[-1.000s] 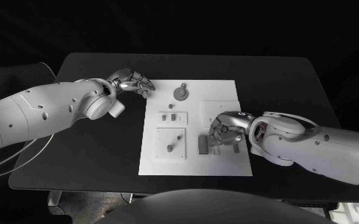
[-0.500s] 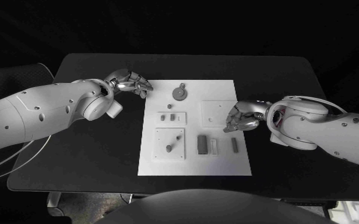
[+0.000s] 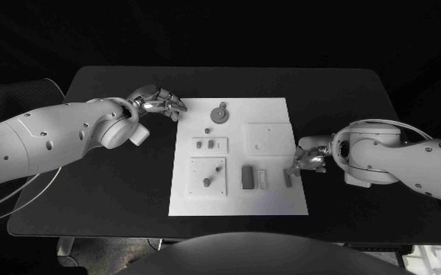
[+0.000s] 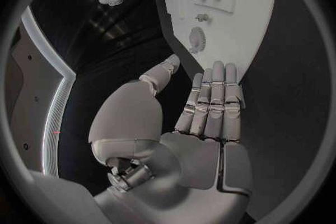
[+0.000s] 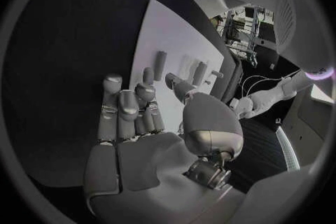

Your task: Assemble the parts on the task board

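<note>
While fingers part, right hand [image 3: 308,155] empty beside task board [image 3: 276,202]

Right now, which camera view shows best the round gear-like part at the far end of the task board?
The head view: it shows the round part from above, whole, on the task board. The left wrist view shows it small and bent beyond the left hand. In the right wrist view I cannot find it.

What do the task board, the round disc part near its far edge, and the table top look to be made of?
Task board: looks like white matte plastic or coated sheet, flat, without glare; which one is unclear. Round disc part: grey and dull, maybe plastic or unpolished metal; too small to tell. Table: black matte surface, with hardly any reflection.
</note>
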`<action>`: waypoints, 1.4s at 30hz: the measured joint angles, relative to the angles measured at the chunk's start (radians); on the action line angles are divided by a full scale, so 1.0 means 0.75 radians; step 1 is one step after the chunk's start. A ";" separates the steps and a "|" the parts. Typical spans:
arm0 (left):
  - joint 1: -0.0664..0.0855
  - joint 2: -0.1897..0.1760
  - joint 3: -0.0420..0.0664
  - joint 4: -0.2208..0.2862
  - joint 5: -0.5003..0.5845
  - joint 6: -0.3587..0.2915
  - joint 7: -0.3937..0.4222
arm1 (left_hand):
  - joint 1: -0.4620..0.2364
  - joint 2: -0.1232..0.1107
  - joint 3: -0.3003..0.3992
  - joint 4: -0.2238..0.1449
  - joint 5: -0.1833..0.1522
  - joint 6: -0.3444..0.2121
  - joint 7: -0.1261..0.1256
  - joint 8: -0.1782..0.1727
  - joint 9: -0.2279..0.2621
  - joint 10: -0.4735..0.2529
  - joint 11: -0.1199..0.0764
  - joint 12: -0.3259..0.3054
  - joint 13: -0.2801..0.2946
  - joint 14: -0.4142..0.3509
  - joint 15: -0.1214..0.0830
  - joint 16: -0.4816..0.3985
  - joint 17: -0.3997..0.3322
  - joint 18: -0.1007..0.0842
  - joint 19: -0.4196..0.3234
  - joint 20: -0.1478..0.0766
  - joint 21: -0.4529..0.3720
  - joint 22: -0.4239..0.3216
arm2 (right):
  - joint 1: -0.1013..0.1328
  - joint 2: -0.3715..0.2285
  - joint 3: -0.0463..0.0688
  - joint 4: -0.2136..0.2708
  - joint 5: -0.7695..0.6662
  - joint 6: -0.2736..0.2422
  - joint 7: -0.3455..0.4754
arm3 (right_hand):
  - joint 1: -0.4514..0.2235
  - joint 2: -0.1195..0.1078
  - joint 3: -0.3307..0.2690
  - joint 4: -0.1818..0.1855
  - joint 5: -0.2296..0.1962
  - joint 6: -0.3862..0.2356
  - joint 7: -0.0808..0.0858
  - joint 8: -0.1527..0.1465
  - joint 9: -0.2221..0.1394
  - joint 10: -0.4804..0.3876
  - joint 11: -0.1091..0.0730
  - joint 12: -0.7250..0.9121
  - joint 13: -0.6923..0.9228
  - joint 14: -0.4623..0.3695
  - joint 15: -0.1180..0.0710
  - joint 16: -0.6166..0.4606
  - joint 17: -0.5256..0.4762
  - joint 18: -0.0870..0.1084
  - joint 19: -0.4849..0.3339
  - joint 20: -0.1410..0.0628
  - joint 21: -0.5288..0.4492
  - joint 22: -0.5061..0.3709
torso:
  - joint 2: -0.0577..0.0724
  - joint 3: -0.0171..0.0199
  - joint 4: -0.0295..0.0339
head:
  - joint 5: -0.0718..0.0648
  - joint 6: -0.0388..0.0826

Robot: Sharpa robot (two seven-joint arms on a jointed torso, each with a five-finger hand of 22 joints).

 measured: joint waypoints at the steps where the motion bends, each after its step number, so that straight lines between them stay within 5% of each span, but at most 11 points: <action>1: 0.000 0.000 0.000 0.000 0.000 0.000 0.000 | 0.000 0.000 0.000 0.000 0.000 0.000 0.000 0.000 0.000 0.000 0.000 0.000 0.001 0.000 0.000 0.000 0.000 0.000 0.000 0.000 0.000 0.000 | 0.000 0.000 0.000 0.000 0.000 0.004 -0.013 | -0.009 -0.008 -0.005 0.006 0.000 0.000 0.000 0.000 0.000 0.000 0.000 0.000 0.000 0.000 0.000 0.000 0.002 0.000 0.000 0.000 0.001 0.000 | 0.000 -0.0001 0.0001 | 0.000 0.000; 6: 0.000 -0.002 0.000 0.000 -0.001 0.000 -0.001 | 0.000 0.000 0.000 0.000 0.000 0.000 0.000 0.000 0.000 0.005 -0.005 0.000 0.001 0.000 0.000 -0.005 0.002 -0.006 0.000 0.000 0.000 0.000 | 0.000 0.004 0.000 -0.001 -0.008 0.010 -0.047 | -0.067 -0.049 -0.001 0.046 -0.016 0.007 -0.007 0.000 -0.015 0.005 -0.005 0.000 0.000 0.012 0.003 0.000 0.017 0.000 0.000 0.000 0.001 0.000 | 0.000 -0.0008 0.0012 | -0.001 0.000; 23: 0.000 -0.004 0.000 0.001 -0.004 0.001 -0.004 | 0.000 0.000 0.000 0.000 0.000 0.000 0.000 0.000 0.000 0.005 -0.005 0.000 0.001 0.005 0.005 -0.005 0.003 -0.007 0.000 0.000 0.000 0.001 | -0.018 0.082 -0.001 -0.040 -0.051 0.030 -0.080 | -0.092 -0.094 0.015 0.084 -0.036 0.020 -0.010 0.012 -0.030 0.005 -0.005 0.000 0.003 0.015 0.005 0.000 0.022 -0.001 -0.005 -0.005 0.001 0.000 | 0.001 -0.0005 0.0017 | 0.002 0.000; 42: 0.000 -0.004 0.000 0.002 -0.005 0.003 -0.006 | 0.000 0.000 -0.003 0.003 0.000 0.000 0.000 0.000 0.000 0.005 -0.005 0.000 0.002 0.005 0.005 -0.005 0.005 -0.009 0.000 0.000 0.000 0.002 | -0.040 0.121 0.008 -0.057 -0.123 0.074 -0.087 | -0.074 -0.082 0.020 0.058 -0.036 0.041 -0.020 0.044 -0.033 0.009 -0.010 0.000 0.006 0.022 0.008 0.000 0.033 -0.007 -0.005 -0.005 0.006 0.000 | 0.000 0.0003 0.0003 | 0.005 0.000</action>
